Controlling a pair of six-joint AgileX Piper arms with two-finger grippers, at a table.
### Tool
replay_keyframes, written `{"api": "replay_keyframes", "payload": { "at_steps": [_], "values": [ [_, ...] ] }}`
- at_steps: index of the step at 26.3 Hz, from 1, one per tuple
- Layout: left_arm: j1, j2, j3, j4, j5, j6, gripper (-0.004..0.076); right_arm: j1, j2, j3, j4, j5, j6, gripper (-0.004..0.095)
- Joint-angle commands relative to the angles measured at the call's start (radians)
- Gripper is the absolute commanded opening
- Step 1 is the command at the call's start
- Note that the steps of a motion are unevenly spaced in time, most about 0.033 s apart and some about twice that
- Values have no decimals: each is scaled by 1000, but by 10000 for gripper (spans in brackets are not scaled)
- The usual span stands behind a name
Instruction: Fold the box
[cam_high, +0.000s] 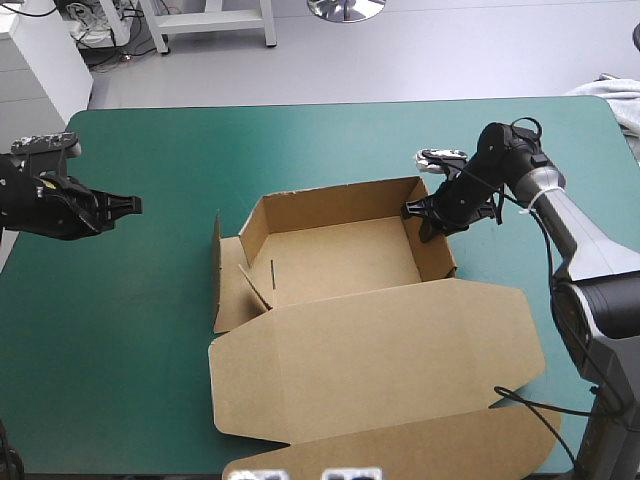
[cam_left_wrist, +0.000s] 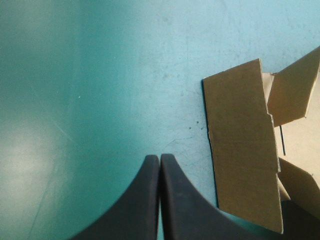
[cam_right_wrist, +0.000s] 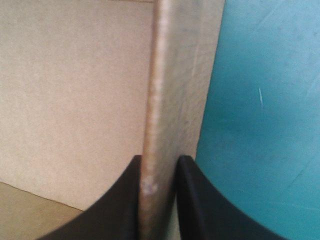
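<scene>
**Fold part-way: one side held, one side left to raise**

Nearest the robot, the broad flat lid (cam_high: 380, 350) of the brown cut-board box (cam_high: 340, 260) lies open on the teal-green table cover (cam_high: 120, 350), with its front tab at the near edge. Lying flat, it leaves the tray open from above.

Behind it, mid-table, is the tray. Its right wall (cam_high: 432, 245) and far wall (cam_high: 335, 195) stand upright and meet at the far right corner. The left flap (cam_high: 228, 285) is splayed outward on the cover, not raised. A small tab leans loose just inside it.

The right gripper (cam_right_wrist: 160, 157), two broad black fin-shaped fingers, pinches the top edge of the right wall near that far corner. One finger is inside the tray and one outside, with only the board's thickness between them. Judgement: the grip keeps the wall upright and pressed into the corner; let go, the wall might spring outward.

The left gripper (cam_left_wrist: 159, 157), of the same black fins, has its fingers pressed together into one point and holds nothing. It hangs over bare cover near the table's left edge, well apart from the box and aimed toward the left flap. Judgement: it is parked clear so as not to disturb the held side. The left flap looks like the next thing to raise.
</scene>
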Motion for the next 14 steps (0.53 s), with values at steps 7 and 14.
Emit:
{"api": "replay_keyframes", "payload": {
  "at_steps": [7,14],
  "values": [
    [-1,-26,-25,-23,-149,-63,-10,-3,-57,-27,131,-8,-74,-13],
    [89,-26,-25,-98,-215,-105,-10,-5,-122,-97,156,-41,-72,-13]
  ]
}}
